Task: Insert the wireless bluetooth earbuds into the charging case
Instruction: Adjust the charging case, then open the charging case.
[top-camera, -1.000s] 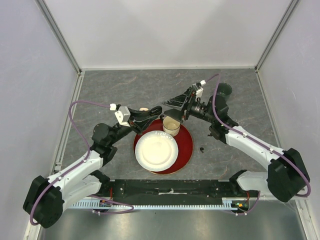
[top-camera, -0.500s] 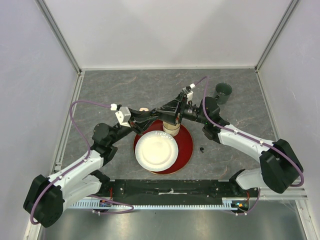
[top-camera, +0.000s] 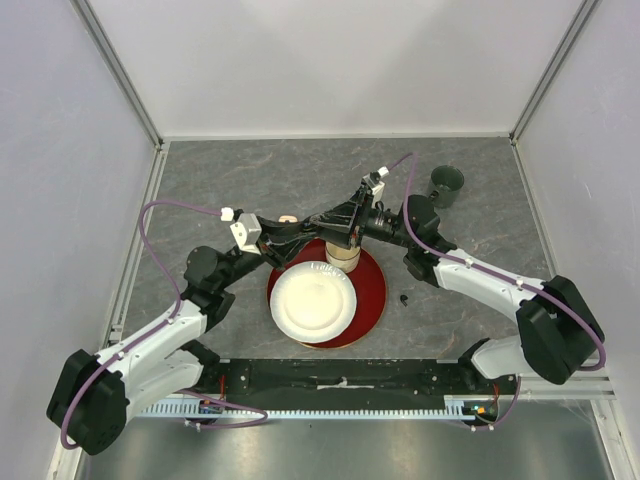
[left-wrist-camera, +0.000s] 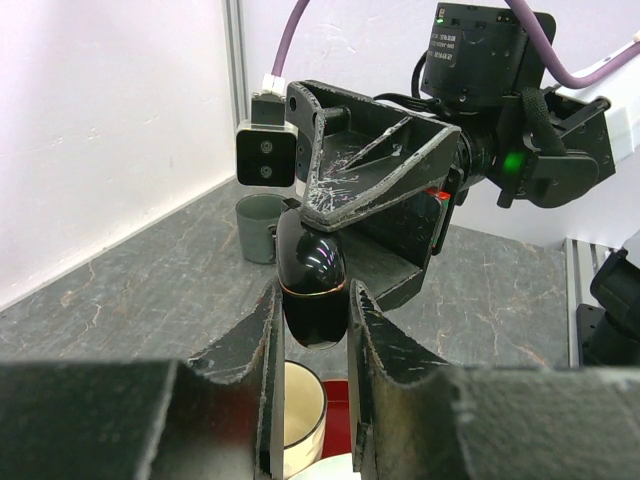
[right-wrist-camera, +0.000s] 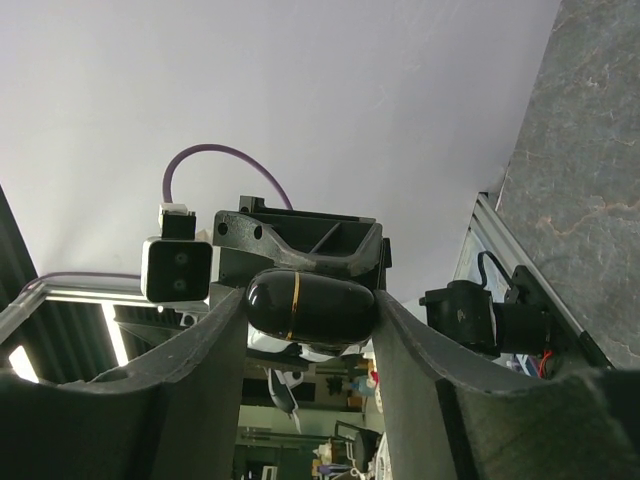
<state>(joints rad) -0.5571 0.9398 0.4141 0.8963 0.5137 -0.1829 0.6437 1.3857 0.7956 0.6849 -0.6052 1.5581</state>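
The charging case (left-wrist-camera: 312, 285) is a glossy black capsule with a thin gold seam, held in the air above the cup. My left gripper (left-wrist-camera: 312, 297) is shut on its lower half. My right gripper (right-wrist-camera: 310, 302) comes from the opposite side, and its two fingers press on the case (right-wrist-camera: 310, 305) at both ends. In the top view the two grippers meet tip to tip, left gripper (top-camera: 312, 226) and right gripper (top-camera: 334, 222), and hide the case. One tiny black earbud (top-camera: 404, 298) lies on the table right of the red plate. No other earbuds show.
A cream cup (top-camera: 343, 254) stands on a red plate (top-camera: 375, 290) directly under the grippers, next to a white paper plate (top-camera: 313, 300). A dark grey mug (top-camera: 446, 182) stands at the back right. A small pale object (top-camera: 288, 217) lies behind the left gripper.
My right gripper has moved a little way left to the case and narrowed its jaws around it. The left arm has held still with the case.
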